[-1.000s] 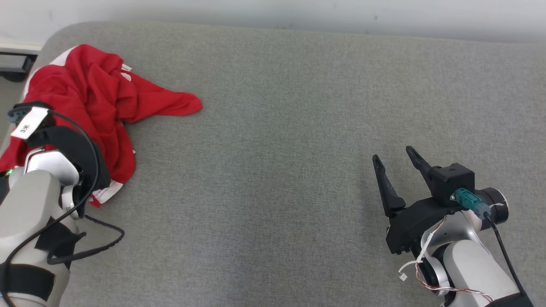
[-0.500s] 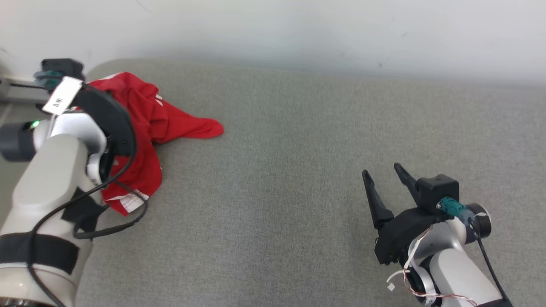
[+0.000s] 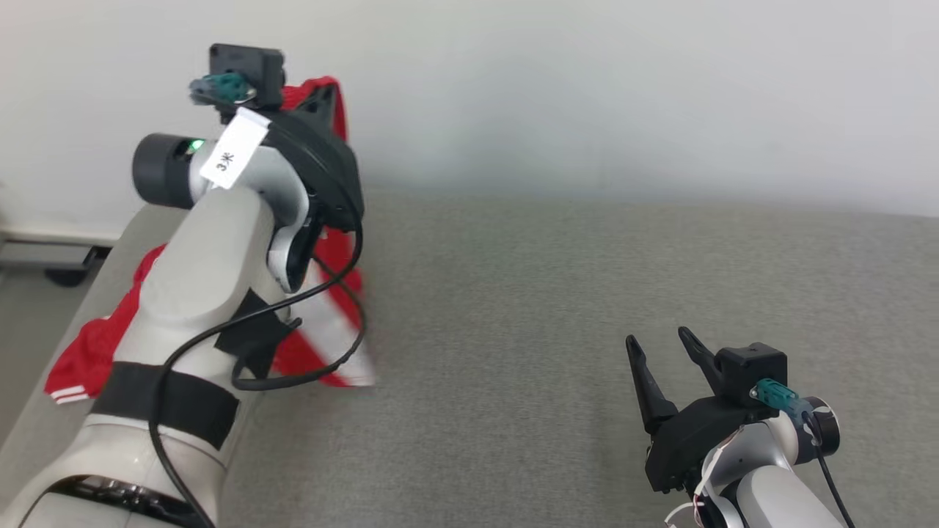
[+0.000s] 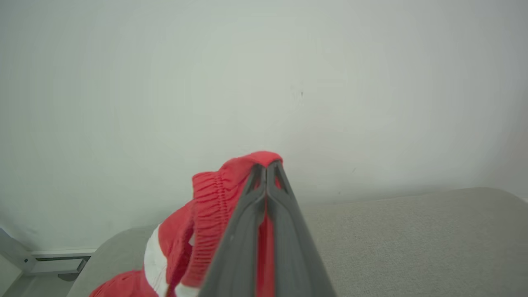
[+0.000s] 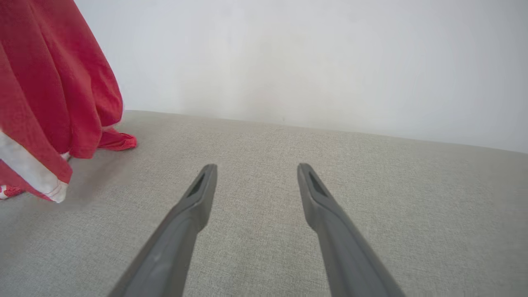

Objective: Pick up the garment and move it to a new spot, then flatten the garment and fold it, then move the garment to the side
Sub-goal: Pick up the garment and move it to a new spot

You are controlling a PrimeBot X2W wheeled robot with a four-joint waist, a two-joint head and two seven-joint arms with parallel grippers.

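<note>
The garment (image 3: 334, 253), red with white stripes, hangs at the upper left of the head view. Its top is pinched between the left gripper's (image 3: 328, 89) closed fingers in front of the pale wall (image 3: 587, 88). In the left wrist view we see a gathered red band (image 4: 206, 198) draped over the shut fingertips (image 4: 267, 165). From there the cloth falls behind the forearm. A white-striped hem hangs at the lower end, and some red cloth lies on the grey worktop (image 3: 550, 293) near its left edge.

A second ago the garment lay crumpled flat on the worktop, with the left gripper low over it. Now it is lifted and drawn out long. The head camera has also tilted up, so far more wall shows than before.

At the lower right, the right gripper (image 3: 658, 339) stands with its fingers spread wide and empty, as it did a second ago. We see the garment (image 5: 53, 90) at the far left of its wrist view, well apart from those fingers (image 5: 256, 167).
</note>
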